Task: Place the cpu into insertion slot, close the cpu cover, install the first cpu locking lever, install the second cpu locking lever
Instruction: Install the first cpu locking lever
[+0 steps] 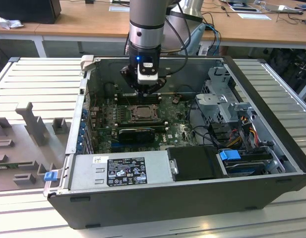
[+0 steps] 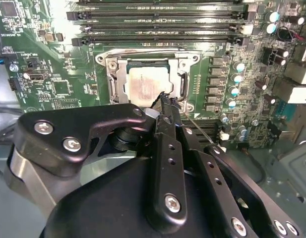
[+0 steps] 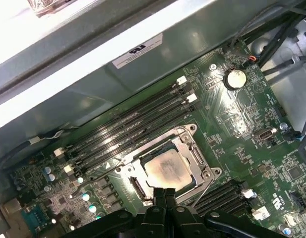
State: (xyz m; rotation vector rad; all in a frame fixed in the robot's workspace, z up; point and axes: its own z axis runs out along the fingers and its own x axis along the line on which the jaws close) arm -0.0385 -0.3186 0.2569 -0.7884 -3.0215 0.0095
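The cpu (image 3: 165, 168) lies flat under the closed cpu cover (image 3: 196, 159) (silvery frame all round it), and the pincer (image 3: 165, 192), pinched together, sits right at its edge.

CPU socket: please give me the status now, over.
Gripper shut, at the metal cover's edge. CPU seated, cover down around it. Thin lever wire runs beside the gripper; no other obstruction seen.

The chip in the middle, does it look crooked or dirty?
Not crooked: the cpu lies flat and square inside the cover. Its pale face does carry brownish smudges, seen in both wrist views. The gripper hangs right at its edge.
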